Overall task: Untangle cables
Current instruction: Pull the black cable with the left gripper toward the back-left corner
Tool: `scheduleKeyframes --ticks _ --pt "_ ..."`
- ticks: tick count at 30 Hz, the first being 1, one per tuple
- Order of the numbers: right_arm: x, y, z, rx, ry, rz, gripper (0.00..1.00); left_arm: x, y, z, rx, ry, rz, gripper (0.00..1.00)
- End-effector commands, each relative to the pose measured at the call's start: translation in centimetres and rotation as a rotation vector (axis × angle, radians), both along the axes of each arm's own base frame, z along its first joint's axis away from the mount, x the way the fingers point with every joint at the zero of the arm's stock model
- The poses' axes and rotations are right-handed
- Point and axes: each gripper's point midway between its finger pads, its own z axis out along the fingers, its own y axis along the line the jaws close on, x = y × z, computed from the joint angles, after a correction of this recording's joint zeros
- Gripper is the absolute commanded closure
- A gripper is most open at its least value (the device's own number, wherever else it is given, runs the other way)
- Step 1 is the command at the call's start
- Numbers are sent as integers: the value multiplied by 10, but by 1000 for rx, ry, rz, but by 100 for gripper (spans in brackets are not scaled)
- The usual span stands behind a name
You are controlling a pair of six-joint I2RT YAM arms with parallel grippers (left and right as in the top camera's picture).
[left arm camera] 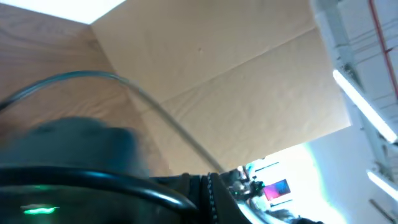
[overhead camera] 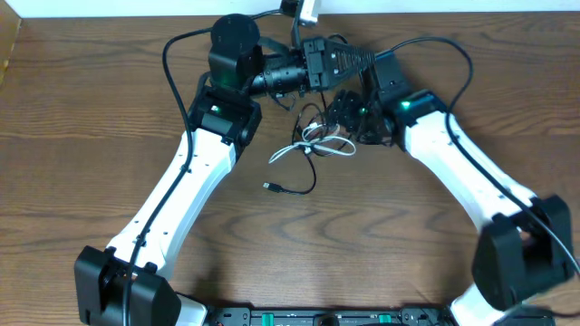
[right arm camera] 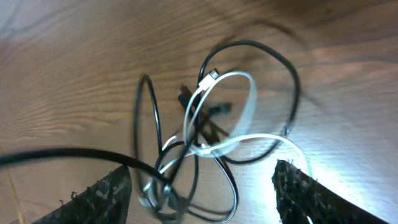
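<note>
The cables [overhead camera: 315,138] hang as a small knot above the wooden table between the two wrists. A white cord [overhead camera: 332,148] loops through black cords, and one black end with a plug [overhead camera: 271,187] trails toward the front. My right gripper [overhead camera: 350,114] is open just right of the knot. In the right wrist view its fingers [right arm camera: 205,193] straddle the tangle of the white cord [right arm camera: 247,93] and the black cords [right arm camera: 281,62], close above the table. My left gripper [overhead camera: 337,62] points right, above and behind the knot. The left wrist view faces upward and shows no jaws.
Thick black arm wires arc over the table at the back left [overhead camera: 172,50] and back right [overhead camera: 464,56]. One crosses the left wrist view [left arm camera: 143,99] in front of a cardboard wall [left arm camera: 249,81]. A white object [overhead camera: 306,9] sits at the far edge.
</note>
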Motion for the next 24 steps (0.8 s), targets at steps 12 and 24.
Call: scheduleKeyframes --ticks 12,24 --pt "-13 0 -101 -20 263 7 52 1 57 50 -106 31 -5 93" --pt "-4 -21 -56 53 150 142 75 22 179 74 -139 119 224 93"
